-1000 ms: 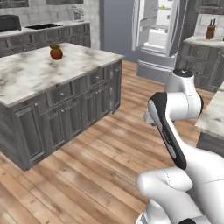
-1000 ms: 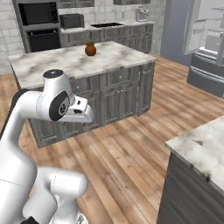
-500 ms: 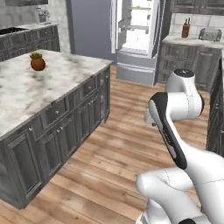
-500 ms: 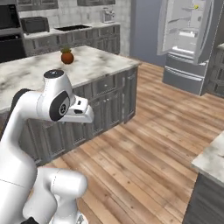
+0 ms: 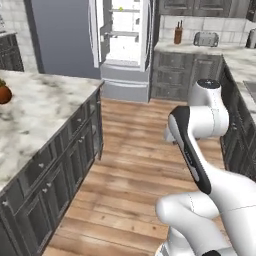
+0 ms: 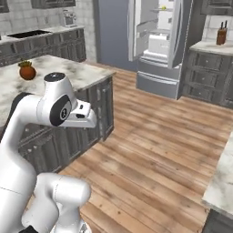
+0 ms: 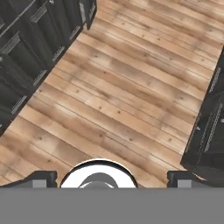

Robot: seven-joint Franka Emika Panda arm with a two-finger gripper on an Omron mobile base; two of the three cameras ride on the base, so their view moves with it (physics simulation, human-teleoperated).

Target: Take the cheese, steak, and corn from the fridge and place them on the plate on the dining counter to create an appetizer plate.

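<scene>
The fridge (image 5: 122, 42) stands across the wooden floor with its doors swung open, showing pale lit shelves; it also shows in the right base view (image 6: 157, 34). A tiny yellow speck (image 5: 120, 8) sits on an upper shelf, too small to name. Cheese, steak and corn cannot be made out at this distance. The plate is out of view. My arm is folded close over the base. In the hand view my gripper (image 7: 112, 178) points down at floor planks, its fingertips (image 7: 41, 178) wide apart with nothing between them, so it is open.
A marble island with dark cabinets (image 5: 45, 150) lies to the left, carrying a round orange-brown fruit (image 6: 27, 71). Dark cabinets with a toaster (image 5: 205, 39) and knife block (image 6: 221, 36) line the back right. A marble counter corner (image 6: 220, 179) juts in at lower right.
The whole picture has shifted: the base has turned and driven, so the fridge now sits nearer and more central and the island lies further left. The arm keeps its folded pose.
</scene>
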